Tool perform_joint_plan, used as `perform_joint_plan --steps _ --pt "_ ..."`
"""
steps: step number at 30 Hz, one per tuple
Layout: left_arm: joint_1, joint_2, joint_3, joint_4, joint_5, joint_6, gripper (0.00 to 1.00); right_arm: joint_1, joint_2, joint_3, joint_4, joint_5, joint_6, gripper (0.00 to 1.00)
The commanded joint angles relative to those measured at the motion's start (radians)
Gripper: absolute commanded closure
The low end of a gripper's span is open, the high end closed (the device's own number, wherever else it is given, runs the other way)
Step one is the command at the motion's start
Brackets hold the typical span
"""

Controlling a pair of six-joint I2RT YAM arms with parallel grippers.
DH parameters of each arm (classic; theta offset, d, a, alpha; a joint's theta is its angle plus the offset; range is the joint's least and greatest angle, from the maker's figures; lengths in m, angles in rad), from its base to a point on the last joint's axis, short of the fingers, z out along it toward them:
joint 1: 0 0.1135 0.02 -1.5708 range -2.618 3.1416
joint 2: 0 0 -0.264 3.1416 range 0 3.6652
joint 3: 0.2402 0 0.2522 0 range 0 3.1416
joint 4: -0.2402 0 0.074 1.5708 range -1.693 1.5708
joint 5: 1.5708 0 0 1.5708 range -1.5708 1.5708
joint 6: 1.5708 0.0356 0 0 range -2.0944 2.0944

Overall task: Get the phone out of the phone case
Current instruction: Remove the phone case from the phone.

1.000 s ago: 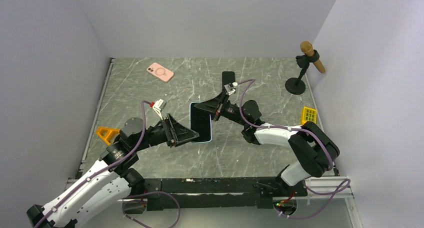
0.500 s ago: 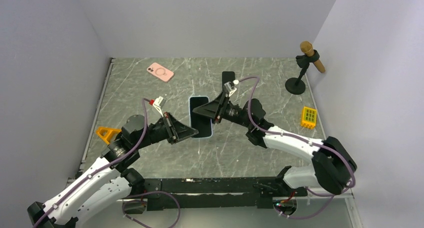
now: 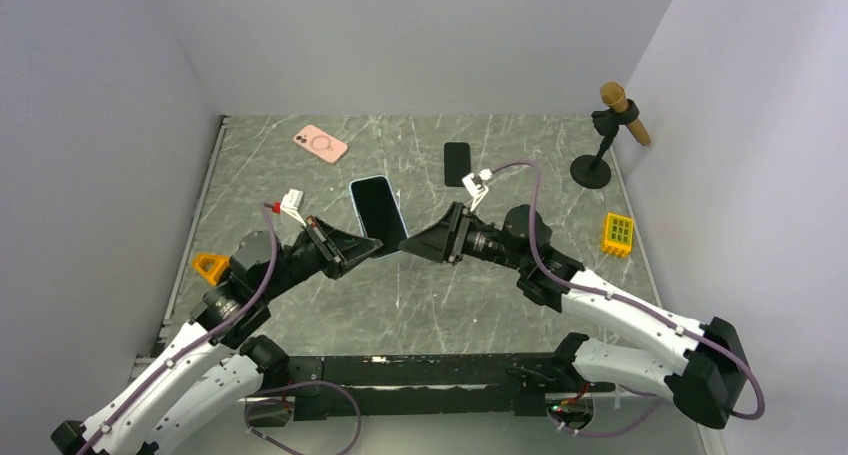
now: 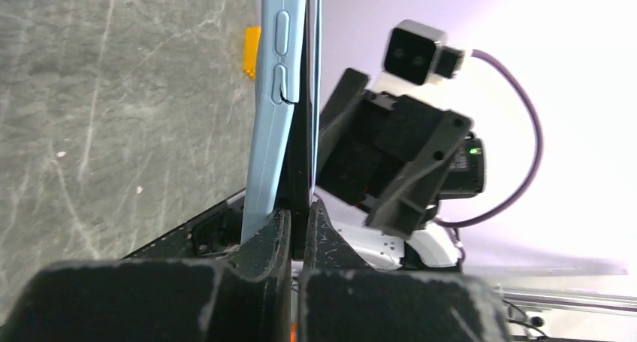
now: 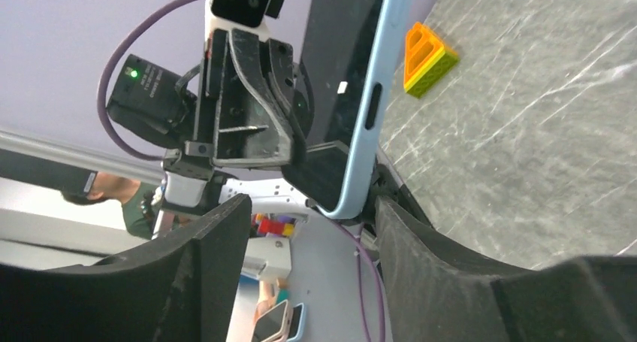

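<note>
The phone [image 3: 378,211], dark screen in a light blue case, is held up off the table, tilted. My left gripper [image 3: 368,243] is shut on its lower edge. In the left wrist view the fingers [image 4: 264,240] pinch the dark phone, with the blue case [image 4: 276,94] lying against the left finger. My right gripper [image 3: 416,247] is open and empty just right of the phone, apart from it. In the right wrist view the cased phone [image 5: 359,94] stands beyond the wide-open right gripper [image 5: 308,233], with the left gripper [image 5: 248,109] on it.
A pink phone case [image 3: 320,143] and a black phone [image 3: 457,163] lie at the back of the table. A microphone on a stand [image 3: 605,135] is at the back right, a yellow block [image 3: 619,234] at the right, and an orange triangle block [image 3: 210,267] at the left.
My left gripper has carried the cased phone a little toward the back of the table. My right gripper has opened, let go of the phone and moved toward the front.
</note>
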Motion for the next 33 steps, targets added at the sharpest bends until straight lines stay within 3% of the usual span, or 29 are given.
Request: perform_joint_plan --steps 1,7,13,19,26,33 --pt "0.003 -0.055 -0.041 0.204 -0.043 -0.163 1.00 0.063 0.065 -0.022 0.107 0.067 0.003 0.39" --pt "0.003 -0.069 -0.061 0.237 -0.051 -0.229 1.00 0.113 0.102 -0.025 0.225 0.179 0.006 0.43" --pt "0.003 -0.077 -0.085 0.269 -0.069 -0.282 1.00 0.152 0.144 -0.025 0.266 0.282 0.021 0.57" --pt "0.003 -0.064 -0.102 0.339 -0.074 -0.323 1.00 0.158 0.161 -0.061 0.336 0.405 0.045 0.60" --pt "-0.016 -0.061 -0.103 0.355 -0.089 -0.340 1.00 0.200 0.207 -0.024 0.359 0.600 0.014 0.65" --pt "-0.019 -0.035 -0.108 0.419 -0.086 -0.369 1.00 0.259 0.291 0.021 0.415 0.795 -0.021 0.77"
